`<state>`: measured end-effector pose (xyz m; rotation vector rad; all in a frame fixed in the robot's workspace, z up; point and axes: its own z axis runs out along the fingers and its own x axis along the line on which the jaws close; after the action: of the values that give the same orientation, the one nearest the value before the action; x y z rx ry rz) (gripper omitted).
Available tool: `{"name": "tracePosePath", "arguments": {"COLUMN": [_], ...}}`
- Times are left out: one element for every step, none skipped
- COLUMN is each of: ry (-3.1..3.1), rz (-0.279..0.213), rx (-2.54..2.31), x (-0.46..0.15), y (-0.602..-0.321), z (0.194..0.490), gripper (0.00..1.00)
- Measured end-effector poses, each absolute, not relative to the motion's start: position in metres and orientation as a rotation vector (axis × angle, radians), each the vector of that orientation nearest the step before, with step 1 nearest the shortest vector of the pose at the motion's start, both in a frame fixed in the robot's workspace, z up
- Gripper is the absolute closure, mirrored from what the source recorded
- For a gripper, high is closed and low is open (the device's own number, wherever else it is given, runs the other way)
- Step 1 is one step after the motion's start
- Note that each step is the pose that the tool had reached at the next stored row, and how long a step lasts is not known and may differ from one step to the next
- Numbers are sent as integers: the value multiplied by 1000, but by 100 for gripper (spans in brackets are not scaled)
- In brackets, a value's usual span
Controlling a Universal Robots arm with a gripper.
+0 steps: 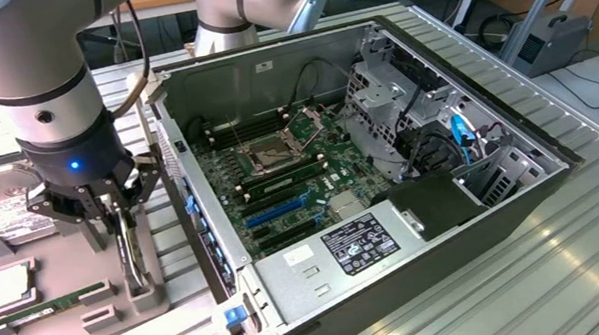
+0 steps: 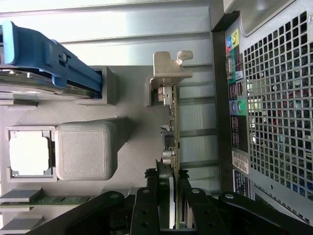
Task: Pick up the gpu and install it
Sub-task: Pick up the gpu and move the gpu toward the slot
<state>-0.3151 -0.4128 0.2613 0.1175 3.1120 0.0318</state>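
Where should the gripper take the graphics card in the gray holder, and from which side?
Pinch the two flat faces of the graphics card near its upper long edge, coming straight down from above. It stands on edge in the gray holder, thin edge up and lower edge seated, so the top is the free part. Keep off the metal bracket at one end. The gripper is lined up over that edge.

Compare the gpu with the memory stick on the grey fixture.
The gpu stands tall on edge; the memory stick sits low in its slot. The gripper clasps the gpu; the memory stick is untouched. The gpu ends in a silvery bracket; the green memory stick has none. Both sit in the grey fixture.
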Motion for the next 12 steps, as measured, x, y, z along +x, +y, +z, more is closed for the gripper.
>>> {"name": "tracePosePath", "arguments": {"ry": [3112, 3112, 3112, 3112, 3112, 3112, 3112, 3112, 3112, 3112, 3112, 3112], "rz": [32, 32, 32, 32, 32, 32, 32, 32, 32, 32, 32, 32], "rx": [117, 117, 118, 117, 117, 118, 117, 118, 117, 117, 117, 118], "x": [-315, -315, -315, -315, -315, -315, -315, -315, -315, -315, -315, -315], "y": [-413, -413, -413, -413, -413, -413, -413, -413, -413, -413, -413, -413], "z": [262, 262, 262, 262, 262, 263, 263, 263, 263, 263, 263, 264], "gripper": [73, 73, 73, 73, 73, 73, 73, 73, 73, 73, 73, 73]}}
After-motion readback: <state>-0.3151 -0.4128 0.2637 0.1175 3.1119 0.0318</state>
